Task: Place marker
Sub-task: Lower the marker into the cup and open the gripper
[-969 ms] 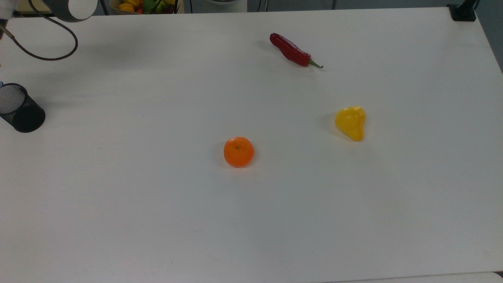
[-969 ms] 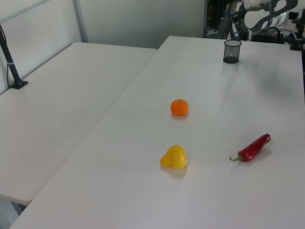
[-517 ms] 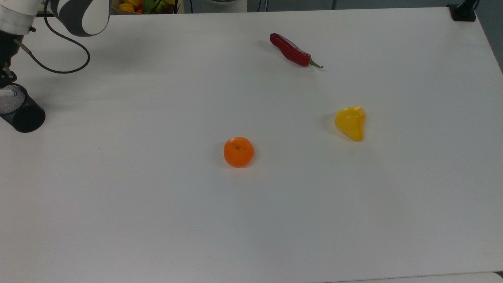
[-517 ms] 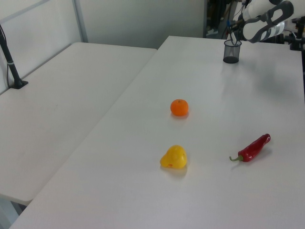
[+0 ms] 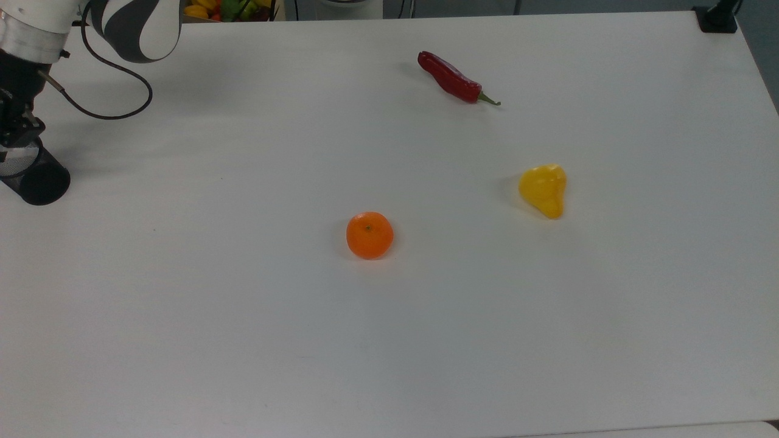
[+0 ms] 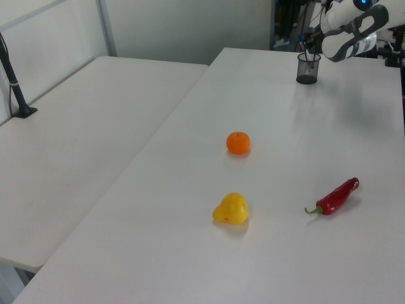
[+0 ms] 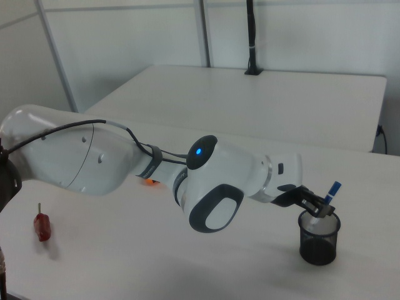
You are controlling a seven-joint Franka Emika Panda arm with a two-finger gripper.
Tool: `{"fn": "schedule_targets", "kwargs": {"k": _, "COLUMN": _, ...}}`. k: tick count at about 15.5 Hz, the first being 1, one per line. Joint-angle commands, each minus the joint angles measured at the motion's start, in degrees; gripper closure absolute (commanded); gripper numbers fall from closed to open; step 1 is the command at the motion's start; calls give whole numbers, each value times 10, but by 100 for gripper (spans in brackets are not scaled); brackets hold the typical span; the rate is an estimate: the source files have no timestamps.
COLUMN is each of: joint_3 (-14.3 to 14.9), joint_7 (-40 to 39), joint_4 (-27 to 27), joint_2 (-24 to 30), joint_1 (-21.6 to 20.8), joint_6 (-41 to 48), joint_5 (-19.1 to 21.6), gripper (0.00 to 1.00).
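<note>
On the table (image 5: 426, 340), one orange (image 5: 369, 235), one yellow pepper (image 5: 543, 190), one red chili (image 5: 453, 79) and one mesh cup (image 7: 318, 237) are sitting. Over the cup, the end effector (image 7: 315, 206) is gripping one marker (image 7: 329, 194), tilted above its rim.

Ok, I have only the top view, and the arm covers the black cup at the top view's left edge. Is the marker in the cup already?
Observer: Partly. In the right view the marker is tilted, with its lower end in the mouth of the mesh cup and its blue cap above the rim.
Operator: Is it released?
Observer: No. The right view shows the gripper just over the rim, jaws shut on the marker.
Operator: Does the cup stand upright?
Observer: Yes, in the left view it stands upright on the table.
</note>
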State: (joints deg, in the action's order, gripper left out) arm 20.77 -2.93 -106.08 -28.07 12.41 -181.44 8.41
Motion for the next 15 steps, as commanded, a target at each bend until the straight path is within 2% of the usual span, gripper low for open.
{"fn": "schedule_targets", "kwargs": {"k": 1, "joint_3": 1, "joint_7": -7, "joint_4": -15, "joint_2": 7, "joint_1": -7, "joint_6": -14, "joint_5": 5, "gripper": 19}}
{"fn": "schedule_targets", "kwargs": {"k": 2, "joint_3": 1, "joint_7": -4, "joint_4": -15, "joint_2": 7, "joint_1": -7, "joint_6": -13, "joint_5": 5, "gripper": 0}}
{"fn": "schedule_targets", "kwargs": {"k": 9, "joint_3": 1, "joint_7": -3, "joint_4": -11, "joint_2": 27, "joint_1": -7, "joint_6": 5, "joint_5": 6, "gripper": 0}}
{"fn": "schedule_targets", "kwargs": {"k": 15, "joint_3": 3, "joint_7": -7, "joint_4": 7, "joint_2": 117, "joint_1": -3, "joint_6": 201, "joint_5": 6, "gripper": 0}}
